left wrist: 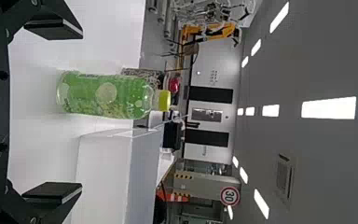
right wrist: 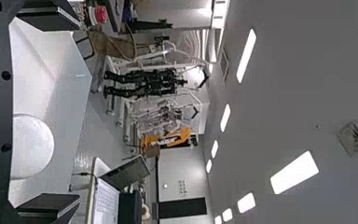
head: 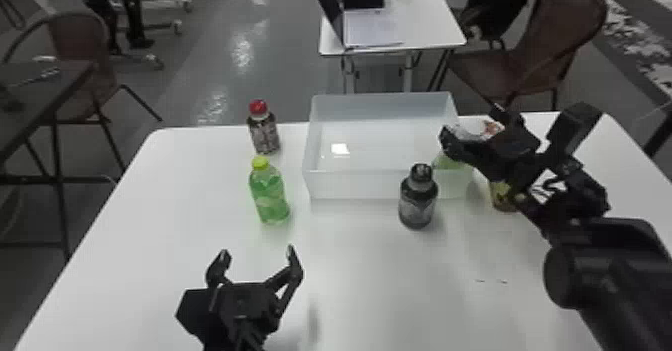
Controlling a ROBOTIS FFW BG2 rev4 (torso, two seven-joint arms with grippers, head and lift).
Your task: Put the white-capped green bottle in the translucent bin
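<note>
nearby, 1 dark bottle (head: 417, 206) before the bin (head: 357, 185), 1 red-capped bottle (head: 265, 136) leftward

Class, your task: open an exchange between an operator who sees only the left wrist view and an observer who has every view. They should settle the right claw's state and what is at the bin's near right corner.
Operator: Is the right claw open?
Observer: Yes, its fingers stand wide apart in the right wrist view.
Operator: I see only part of the bin. What's at its near right corner?
Observer: The head view shows something pale green there; I can't tell exactly what.
</note>
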